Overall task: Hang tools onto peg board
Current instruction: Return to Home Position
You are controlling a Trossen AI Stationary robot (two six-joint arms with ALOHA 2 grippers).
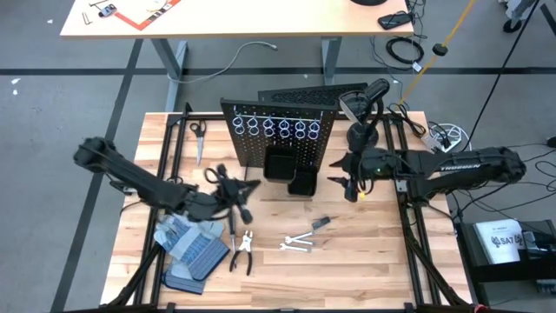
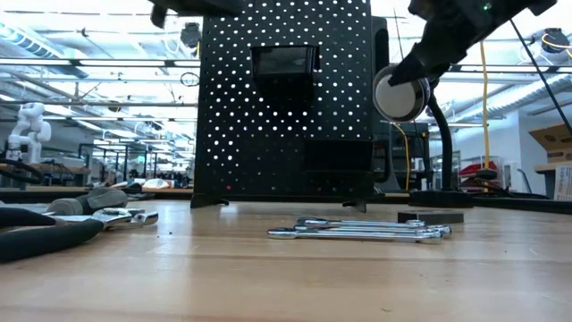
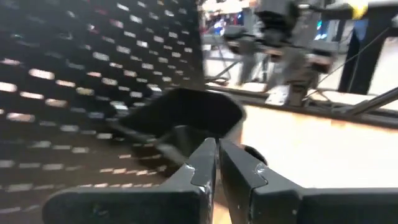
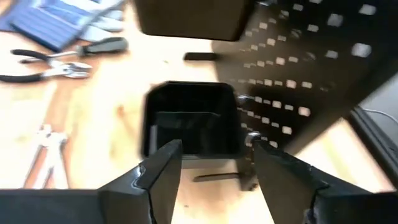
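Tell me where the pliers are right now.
In the high view the pliers lie flat on the table, left of centre, between the work gloves and the silver wrenches.

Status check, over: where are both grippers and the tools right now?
Left gripper shut, empty, before the peg board. Right gripper open, empty, facing a black bin. Wrenches and pliers on table, unhung.

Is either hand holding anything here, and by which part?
Nothing is held: the left hand is shut and empty, the right hand open and empty.
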